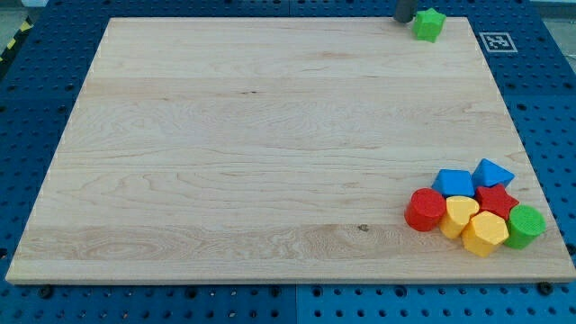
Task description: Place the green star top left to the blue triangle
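The green star (429,24) lies at the top right corner of the wooden board (270,153). My tip (403,20) shows at the view's top edge, just left of the green star and close to it or touching it. The blue triangle (492,173) sits far below, at the board's lower right, at the top of a cluster of blocks.
The cluster holds a blue cube (454,183), a red star (496,200), a red cylinder (425,210), two yellow blocks (461,214) (485,234) and a green cylinder (526,225). A white marker tag (497,41) lies right of the board's top corner.
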